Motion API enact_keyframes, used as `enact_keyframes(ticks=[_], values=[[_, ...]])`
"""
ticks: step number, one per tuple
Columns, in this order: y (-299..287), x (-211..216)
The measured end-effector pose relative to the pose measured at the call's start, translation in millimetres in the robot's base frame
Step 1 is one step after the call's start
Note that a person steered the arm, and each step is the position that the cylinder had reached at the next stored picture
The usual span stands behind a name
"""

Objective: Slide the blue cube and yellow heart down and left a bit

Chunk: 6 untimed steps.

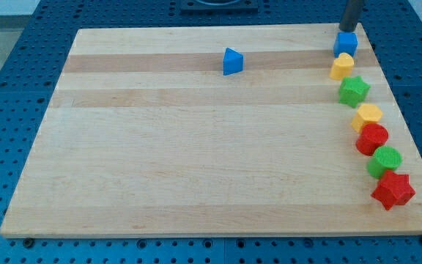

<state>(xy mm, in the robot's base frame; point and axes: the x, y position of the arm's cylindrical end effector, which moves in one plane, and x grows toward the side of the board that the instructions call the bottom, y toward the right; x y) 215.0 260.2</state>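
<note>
The blue cube [345, 43] sits near the board's top right corner. The yellow heart [341, 67] lies just below it, touching or nearly touching it. My tip [346, 30] stands right at the cube's top edge, on the side towards the view's top. The rod rises out of the view's top.
Down the right edge below the heart lie a green star [354, 90], a yellow hexagon [368, 116], a red round block [372, 138], a green round block [385, 161] and a red star [393, 191]. A blue triangular block [232, 61] sits at top centre on the wooden board [196, 147].
</note>
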Motion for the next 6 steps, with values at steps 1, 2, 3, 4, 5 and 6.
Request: enact_keyframes(ticks=[1, 2, 3, 4, 5, 6], values=[[0, 35], [-5, 60], [-43, 83], [-92, 100], [-110, 105], [-63, 99]])
